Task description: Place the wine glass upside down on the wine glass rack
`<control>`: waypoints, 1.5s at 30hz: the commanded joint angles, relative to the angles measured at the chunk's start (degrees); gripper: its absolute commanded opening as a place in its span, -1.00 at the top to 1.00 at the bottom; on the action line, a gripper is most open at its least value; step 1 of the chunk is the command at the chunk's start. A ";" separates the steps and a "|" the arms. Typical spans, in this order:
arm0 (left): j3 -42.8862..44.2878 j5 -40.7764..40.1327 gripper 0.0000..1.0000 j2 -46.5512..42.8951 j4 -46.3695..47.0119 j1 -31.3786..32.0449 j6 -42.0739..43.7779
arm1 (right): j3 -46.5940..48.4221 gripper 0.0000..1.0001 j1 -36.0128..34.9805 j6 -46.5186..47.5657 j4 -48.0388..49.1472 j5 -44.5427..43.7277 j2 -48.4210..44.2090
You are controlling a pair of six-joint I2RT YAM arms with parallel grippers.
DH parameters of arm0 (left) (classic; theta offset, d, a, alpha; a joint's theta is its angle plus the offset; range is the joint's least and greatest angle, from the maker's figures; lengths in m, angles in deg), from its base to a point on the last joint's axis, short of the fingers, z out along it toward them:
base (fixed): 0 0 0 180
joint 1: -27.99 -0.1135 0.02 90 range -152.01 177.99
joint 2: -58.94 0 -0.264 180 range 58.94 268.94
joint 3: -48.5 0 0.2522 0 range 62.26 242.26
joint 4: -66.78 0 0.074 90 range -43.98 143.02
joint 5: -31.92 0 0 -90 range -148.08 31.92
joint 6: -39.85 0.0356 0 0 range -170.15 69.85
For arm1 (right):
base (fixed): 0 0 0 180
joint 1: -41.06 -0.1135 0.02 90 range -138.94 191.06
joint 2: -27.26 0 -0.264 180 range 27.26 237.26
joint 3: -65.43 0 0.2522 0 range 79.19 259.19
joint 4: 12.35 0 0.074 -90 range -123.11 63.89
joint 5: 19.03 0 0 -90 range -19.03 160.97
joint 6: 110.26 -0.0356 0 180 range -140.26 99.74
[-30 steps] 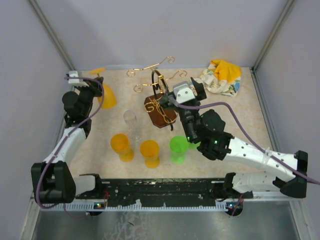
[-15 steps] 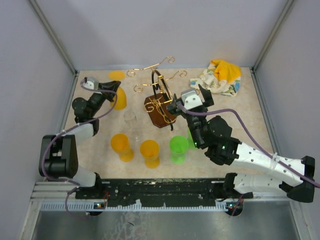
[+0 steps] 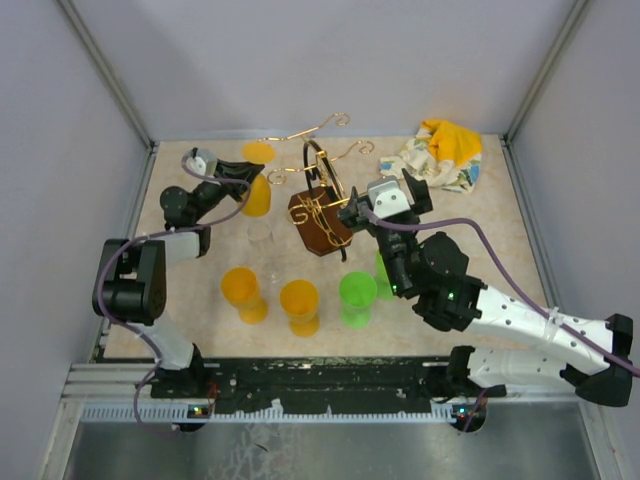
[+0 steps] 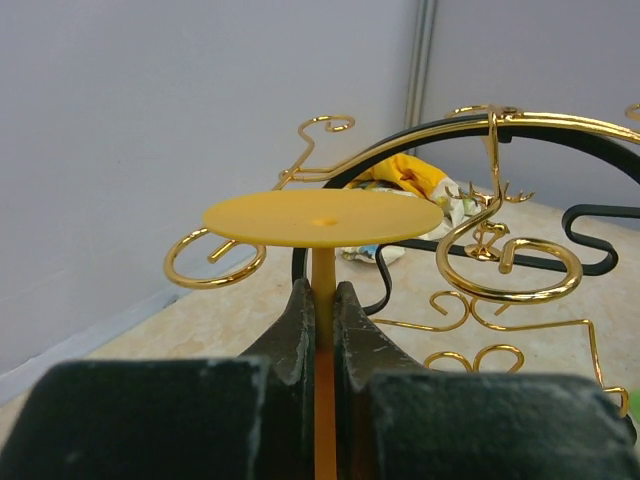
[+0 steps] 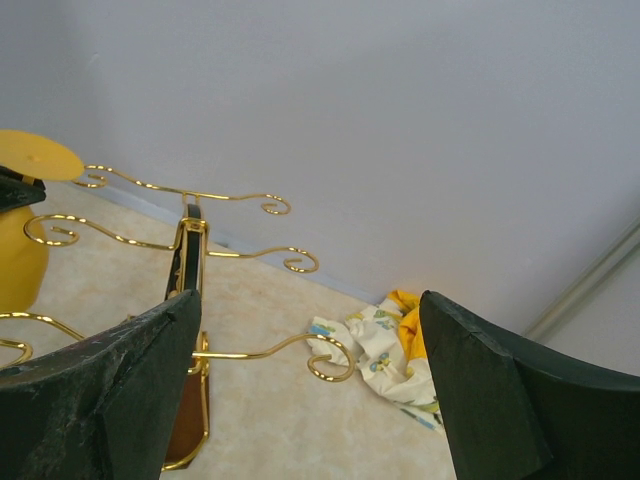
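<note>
Wine glass point(image 4: 322, 218) stem sits clamped between your left fingers point(image 4: 298, 330); the left gripper point(image 4: 322, 300) holds this yellow glass upside down, foot on top, just left of the rack point(image 3: 318, 225). Its flat foot is level with the rack's curled hooks; you cannot tell whether it touches one. Your right gripper point(image 5: 310, 300) has its fingers wide apart with nothing between them, just beside the rack's right side. A crumpled cloth point(image 3: 440, 150) lies beyond the rack to the right. Nearer you than the rack stand a clear glass point(image 3: 261, 238), two orange glasses point(image 3: 243, 292) point(image 3: 299, 303) and two green glasses point(image 3: 357, 296).
</note>
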 commanded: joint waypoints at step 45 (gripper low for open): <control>12.53 -8.01 1.00 23.43 23.79 1.77 -8.44 | 3.92 -0.90 1.80 3.27 -1.31 -1.89 4.58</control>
